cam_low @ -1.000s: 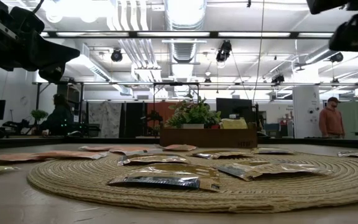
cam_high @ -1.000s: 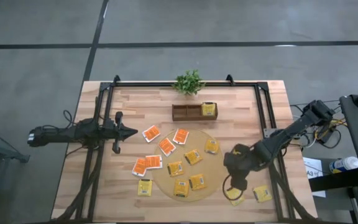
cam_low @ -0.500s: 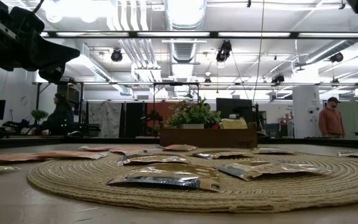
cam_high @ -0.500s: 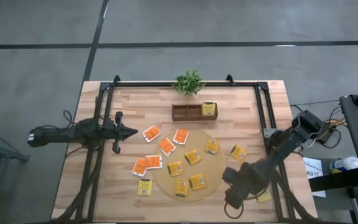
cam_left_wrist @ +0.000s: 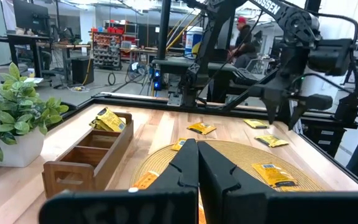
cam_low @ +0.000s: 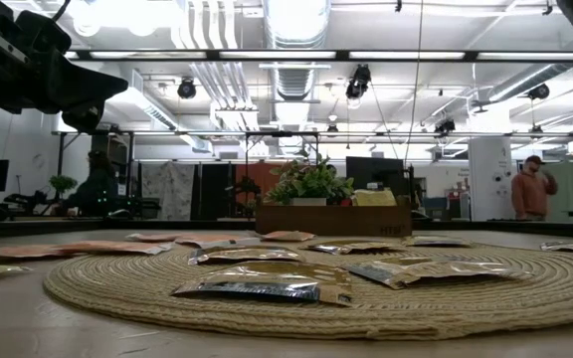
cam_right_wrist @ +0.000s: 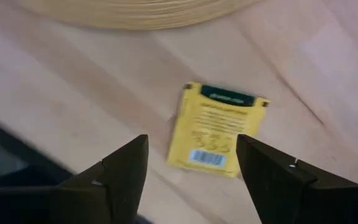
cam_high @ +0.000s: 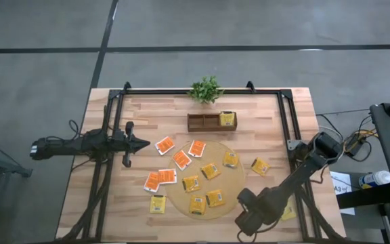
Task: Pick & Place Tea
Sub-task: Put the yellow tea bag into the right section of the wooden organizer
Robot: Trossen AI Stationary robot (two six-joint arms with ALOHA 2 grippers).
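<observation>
A pale wooden table (cam_high: 276,122) stands on a grey floor, with a round woven mat (cam_high: 235,177) near its middle. The right gripper (cam_right_wrist: 191,171) hangs over the table's near right corner, its arm stretched diagonally, fingers spread wide and empty above 1 yellow tea packet (cam_right_wrist: 216,130) lying flat on bare wood just off the mat. The left gripper (cam_left_wrist: 197,163) is pinched together, holding nothing, hovering level over the table's left side. Other yellow packets (cam_high: 210,170) lie on the mat; orange-red packets (cam_high: 164,144) lie beside it.
</observation>
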